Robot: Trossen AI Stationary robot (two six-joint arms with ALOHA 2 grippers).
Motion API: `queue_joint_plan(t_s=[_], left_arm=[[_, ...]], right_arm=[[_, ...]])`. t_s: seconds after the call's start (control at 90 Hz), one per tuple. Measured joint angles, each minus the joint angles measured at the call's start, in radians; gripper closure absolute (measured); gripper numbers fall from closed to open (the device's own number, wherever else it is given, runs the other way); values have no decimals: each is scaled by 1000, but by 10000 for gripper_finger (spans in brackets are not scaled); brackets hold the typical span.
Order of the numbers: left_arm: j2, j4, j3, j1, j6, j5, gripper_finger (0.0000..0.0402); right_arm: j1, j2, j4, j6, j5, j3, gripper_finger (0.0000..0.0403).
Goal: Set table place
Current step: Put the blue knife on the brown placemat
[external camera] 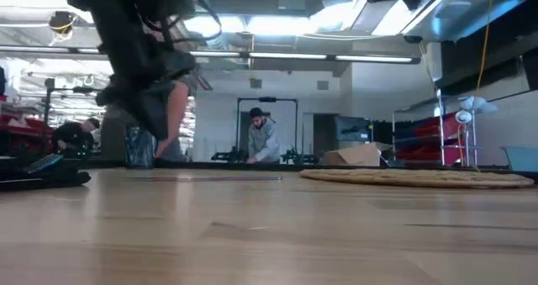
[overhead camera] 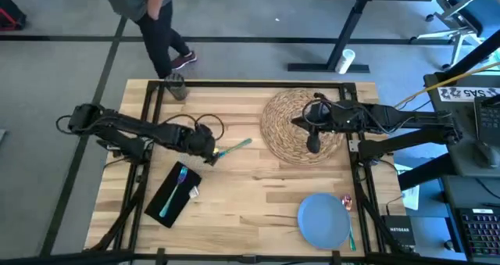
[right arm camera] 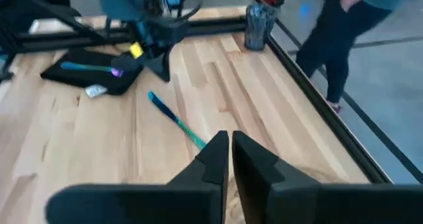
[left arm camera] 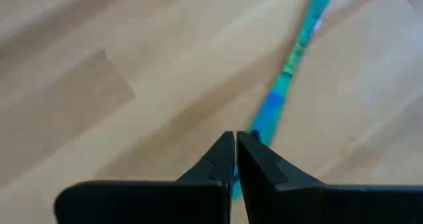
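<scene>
A teal-and-green piece of cutlery (overhead camera: 234, 148) lies flat on the wooden table (overhead camera: 258, 191), left of the round woven placemat (overhead camera: 301, 124). My left gripper (overhead camera: 208, 151) is shut just above its blue handle end (left arm camera: 268, 115). My right gripper (overhead camera: 312, 142) hovers shut over the placemat with nothing in it. The black napkin (overhead camera: 172, 195) lies near the left front with a teal fork (overhead camera: 175, 188) on it. The blue plate (overhead camera: 324, 220) rests flat at the right front. The grey glass (overhead camera: 178, 86) stands at the far edge. My left gripper has its shut fingertips (left arm camera: 228, 151) right over the cutlery's blue handle end (right arm camera: 153, 98), slanting down from the table's left. The right wrist view shows a small gap between fingers and handle, so I cannot tell whether they touch it.
A green-handled spoon with a reddish bowl lies by the plate's right rim. A person (overhead camera: 156, 23) stands beyond the far edge, near the glass. Bare wood stretches across the middle (overhead camera: 250, 179) between napkin and plate.
</scene>
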Motion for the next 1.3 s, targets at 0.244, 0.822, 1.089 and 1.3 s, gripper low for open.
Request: queue_joint_plan(t_s=[0.244,0.822,1.089,1.3], left_arm=[[115,-3,0,41,48,103,401],[244,104,17,-98,-187,144,401],[252,296,30,-130,-201,280,401],[250,404,31,-126,-201,250,401]], right_arm=[[0,0,-51,26,12,0,402],[0,0,-73,53,26,0,402],[0,0,-70,57,19,0,402],[0,0,-71,70,4,0,402]])
